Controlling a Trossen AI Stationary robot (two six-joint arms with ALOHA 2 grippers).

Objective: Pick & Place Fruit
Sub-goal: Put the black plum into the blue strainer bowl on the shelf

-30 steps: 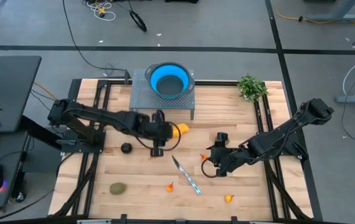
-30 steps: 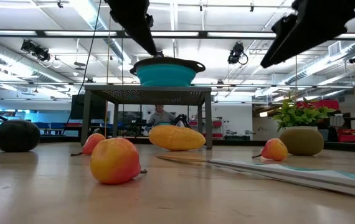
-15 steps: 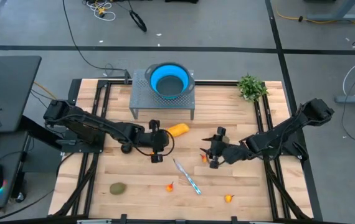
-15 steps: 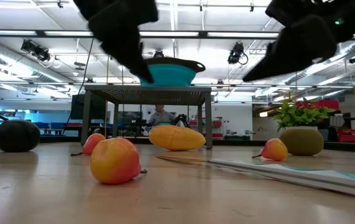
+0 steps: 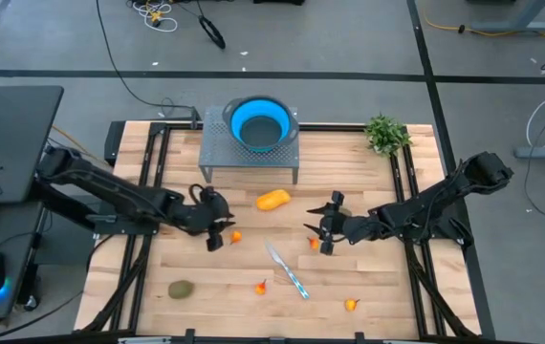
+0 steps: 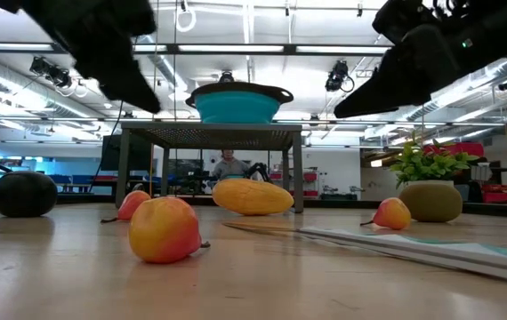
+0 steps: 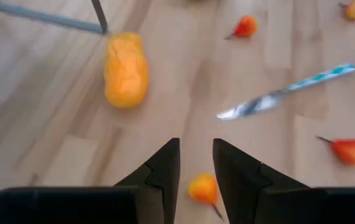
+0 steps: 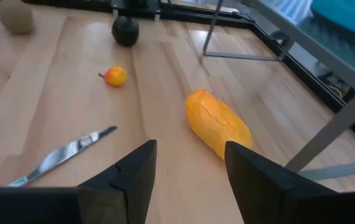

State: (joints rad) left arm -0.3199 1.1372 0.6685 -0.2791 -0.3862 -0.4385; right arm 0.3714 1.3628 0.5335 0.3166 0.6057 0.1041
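Wooden slatted table [image 5: 368, 287]: left end effector [image 5: 217, 231] hovering narrow, empty, beside tiny orange fruit [image 5: 237, 236]; needing wider opening, centring before descending.

Light wooden slatted table [image 5: 368, 287] with toy fruit, a knife and a rack on it.

From my station I see a grey perforated metal rack [image 5: 217, 143] at the far edge beside a green leafy plant [image 5: 385, 133]. An oblong yellow-orange fruit [image 5: 272, 200] lies near the rack, a silver knife with a teal handle [image 5: 287, 269] mid-table, a brownish-green oval [image 5: 181, 289] and tiny orange-red pieces [image 5: 351, 305] scattered towards the near side.
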